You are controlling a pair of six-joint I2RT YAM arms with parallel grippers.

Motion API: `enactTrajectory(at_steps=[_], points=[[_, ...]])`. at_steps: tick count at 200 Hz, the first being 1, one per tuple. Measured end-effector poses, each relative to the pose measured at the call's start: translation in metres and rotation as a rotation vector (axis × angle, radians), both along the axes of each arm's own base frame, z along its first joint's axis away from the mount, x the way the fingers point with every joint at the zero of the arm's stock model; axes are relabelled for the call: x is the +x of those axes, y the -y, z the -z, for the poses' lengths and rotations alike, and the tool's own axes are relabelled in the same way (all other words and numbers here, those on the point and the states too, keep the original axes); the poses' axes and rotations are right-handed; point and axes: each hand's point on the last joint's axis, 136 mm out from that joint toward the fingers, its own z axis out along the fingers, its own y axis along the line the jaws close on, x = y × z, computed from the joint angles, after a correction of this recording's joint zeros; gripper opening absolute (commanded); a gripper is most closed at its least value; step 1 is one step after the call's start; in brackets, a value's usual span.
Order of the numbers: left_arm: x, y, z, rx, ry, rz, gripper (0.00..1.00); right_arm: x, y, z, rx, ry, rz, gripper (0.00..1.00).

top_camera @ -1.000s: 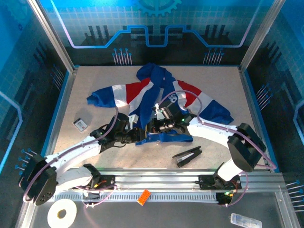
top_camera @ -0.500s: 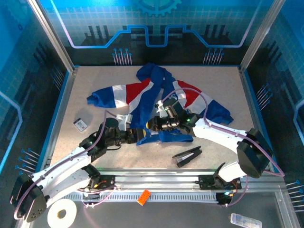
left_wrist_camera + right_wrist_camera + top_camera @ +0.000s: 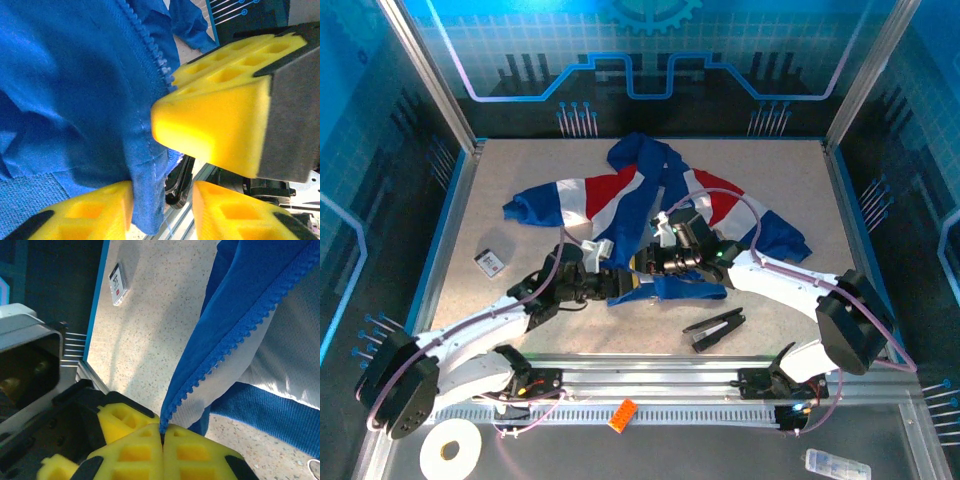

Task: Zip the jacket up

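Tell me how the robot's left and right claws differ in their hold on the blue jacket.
The right gripper is shut tight, pinching the jacket; the left gripper stands open, with fabric hanging between its jaws. The right gripper clamps the very end of a zipper edge; the left gripper's fingers are not closed on the fabric. Both have yellow fingers and work side by side at the jacket's lower front.

blue hooded jacket (image 3: pixel 616 190), unzipped, lying spread
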Motion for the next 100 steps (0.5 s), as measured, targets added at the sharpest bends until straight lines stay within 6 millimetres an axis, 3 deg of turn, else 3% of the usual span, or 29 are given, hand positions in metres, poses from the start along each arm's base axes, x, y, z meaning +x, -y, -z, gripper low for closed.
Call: enactTrajectory(at_steps=[42,63,94,100], points=[[0.0047,0.0047,-0.0009,-0.026,-0.007,-0.006,0.18,0.0049,-0.0008,-0.0037,0.034,-0.011,0.013,0.0],[0.0056,0.0054,-0.003,-0.033,0.0,-0.007,0.0,0.0051,-0.0014,-0.0049,0.041,-0.013,0.013,0.0],[0.0049,0.0048,-0.0014,-0.027,-0.001,-0.005,0.0,0.0045,0.0006,0.0002,0.038,-0.017,0.016,0.0],[0.004,0.0046,-0.0002,-0.023,-0.006,-0.004,0.08,0.0043,0.0018,0.0024,0.035,-0.02,0.018,0.0]])
